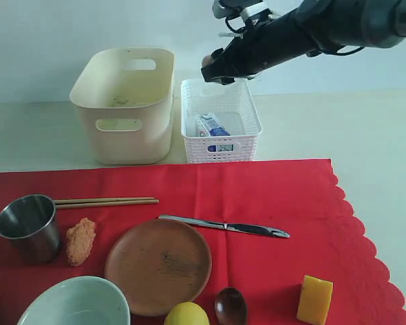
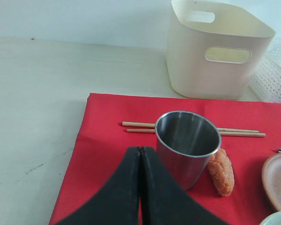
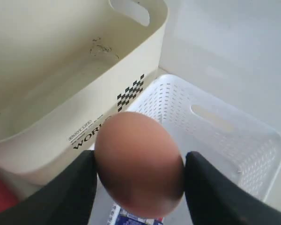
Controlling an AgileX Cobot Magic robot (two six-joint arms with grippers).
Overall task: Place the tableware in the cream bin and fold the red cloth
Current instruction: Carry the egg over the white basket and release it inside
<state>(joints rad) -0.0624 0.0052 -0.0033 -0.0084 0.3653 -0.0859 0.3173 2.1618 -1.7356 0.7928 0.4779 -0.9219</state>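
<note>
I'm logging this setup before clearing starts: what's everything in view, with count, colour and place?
cloth: 1, red, spread on table
cream bin: 1, cream, behind cloth
lattice basket: 1, white, beside bin
milk carton: 1, blue-white, inside basket
steel cup: 1, silver, cloth's left
chopsticks: 2, tan, behind cup
plate: 1, brown, cloth's middle
bowl: 1, pale green, front left
knife: 1, silver, behind plate
lemon: 1, yellow, front edge
spoon: 1, dark brown, beside lemon
food piece: 1, orange, beside cup
block: 1, yellow, front right
egg: 1, brown, held above basket
left hand: 1, black, shut, by cup
right hand: 1, black, shut on egg
</note>
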